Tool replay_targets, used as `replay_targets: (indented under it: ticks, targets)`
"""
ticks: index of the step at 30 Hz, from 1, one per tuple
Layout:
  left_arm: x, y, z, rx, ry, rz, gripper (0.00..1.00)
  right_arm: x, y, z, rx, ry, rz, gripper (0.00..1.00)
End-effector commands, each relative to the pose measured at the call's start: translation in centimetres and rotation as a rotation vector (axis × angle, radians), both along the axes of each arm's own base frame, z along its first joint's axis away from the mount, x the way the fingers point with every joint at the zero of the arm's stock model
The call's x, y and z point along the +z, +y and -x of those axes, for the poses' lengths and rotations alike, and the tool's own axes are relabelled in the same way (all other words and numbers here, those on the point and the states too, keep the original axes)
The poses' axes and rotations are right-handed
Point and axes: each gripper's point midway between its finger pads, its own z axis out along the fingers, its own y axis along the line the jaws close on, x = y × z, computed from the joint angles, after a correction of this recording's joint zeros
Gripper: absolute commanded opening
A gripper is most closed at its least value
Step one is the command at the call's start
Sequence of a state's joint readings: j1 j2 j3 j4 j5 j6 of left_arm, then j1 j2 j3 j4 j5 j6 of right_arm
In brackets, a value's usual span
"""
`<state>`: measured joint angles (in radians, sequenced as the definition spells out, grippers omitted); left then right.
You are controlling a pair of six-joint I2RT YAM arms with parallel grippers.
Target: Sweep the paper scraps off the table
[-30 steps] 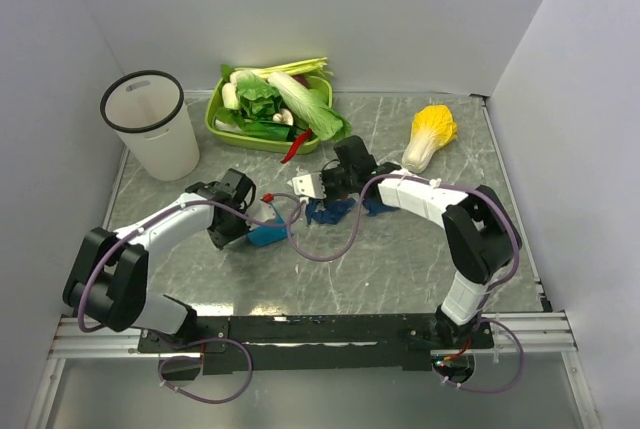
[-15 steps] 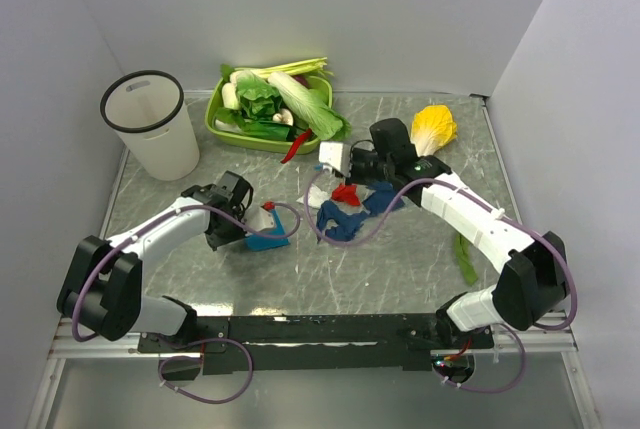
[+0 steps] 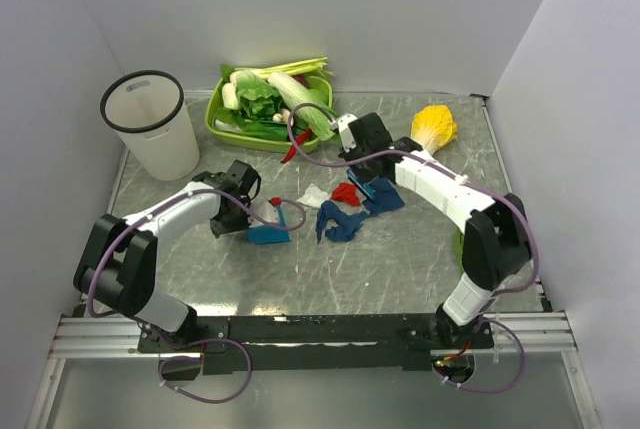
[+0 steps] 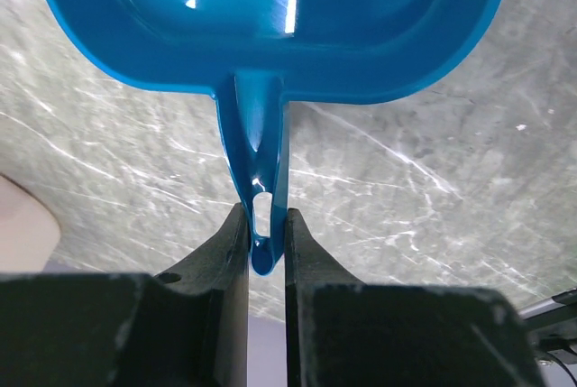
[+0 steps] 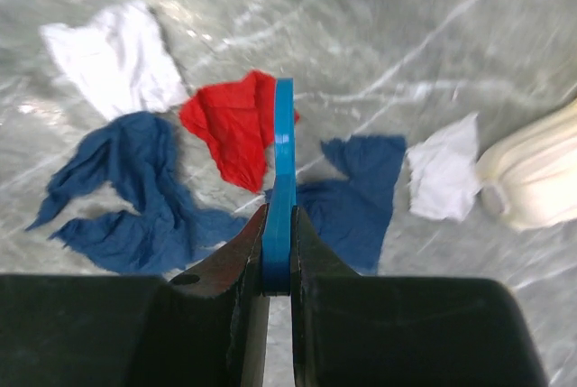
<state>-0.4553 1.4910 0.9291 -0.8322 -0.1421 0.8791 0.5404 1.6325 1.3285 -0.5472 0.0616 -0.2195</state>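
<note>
Paper scraps, crumpled red, dark-blue and white bits, lie loosely piled mid-way across the grey-green marble table. The right tool, clamped on a thin blue sweeper blade, has drawn back behind them, probably for another stroke toward the light-blue plastic dustpan, whose handle the left tool pinches. The white black-rimmed bucket looks empty; the lime-green tray holds leafy vegetables.

The flat marble-patterned desk was grey-green with thin dark and white veins. The crumpled paper scraps were red, dark blue and white. The glossy plastic dustpan was bright blue, as was the thin plastic strip. The round bucket was white with a black rim, and the vegetable tray lime-green
</note>
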Motion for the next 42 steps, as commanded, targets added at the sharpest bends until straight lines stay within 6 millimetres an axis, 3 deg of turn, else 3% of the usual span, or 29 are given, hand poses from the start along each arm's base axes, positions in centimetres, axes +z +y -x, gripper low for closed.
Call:
replay_targets:
  ticks: [1,5,7,12,15,17,19,22,26,27,33,37,42]
  targets:
    - [0.9,-0.6,-1.1,-0.039,-0.018,-0.008,0.01,-0.2,-0.5,-1.3,-0.152,0.013,0.003,0.00]
    - [0.3,-1.4,-1.2,-0.051,-0.005,-0.013,0.01,-1.9,0.9,-1.1,-0.137,0.067,-0.016,0.00]
    - [0.2,-1.9,-1.4,-0.052,-0.006,-0.011,0.01,-2.4,2.7,-0.6,-0.100,0.099,-0.050,0.00]
    - [-0.3,-4.0,-2.0,-0.071,-0.017,0.004,0.01,-1.3,7.8,0.0,0.045,0.141,-0.165,0.00]
    - [-0.4,-5.2,-2.4,-0.072,-0.025,0.016,0.01,-0.7,11.1,1.7,0.188,0.205,-0.251,0.00]
    - [-0.6,-5.7,-2.5,-0.063,-0.024,0.018,0.01,0.0,12.8,3.2,0.282,0.251,-0.306,0.00]
    - [-0.3,-6.2,-2.9,-0.058,-0.041,0.032,0.01,0.8,13.2,3.9,0.320,0.248,-0.319,0.00]
    - [-0.3,-6.3,-2.9,-0.046,-0.052,0.044,0.01,1.7,12.5,3.7,0.330,0.197,-0.297,0.00]
    - [-0.3,-6.5,-2.4,-0.031,-0.069,0.089,0.01,2.7,10.1,2.5,0.303,0.097,-0.232,0.00]
    - [-0.2,-6.6,-2.3,-0.026,-0.076,0.099,0.01,4.0,9.8,2.3,0.307,0.055,-0.243,0.00]
    - [1.5,-7.7,-3.2,0.006,-0.191,0.213,0.01,7.5,7.1,1.3,0.277,-0.086,-0.221,0.00]
    - [3.1,-7.8,-3.5,-0.008,-0.253,0.251,0.01,7.8,4.9,1.0,0.211,-0.128,-0.170,0.00]
    - [2.8,-4.9,-2.1,0.023,-0.212,0.183,0.01,6.7,2.5,2.6,0.156,-0.065,-0.130,0.00]
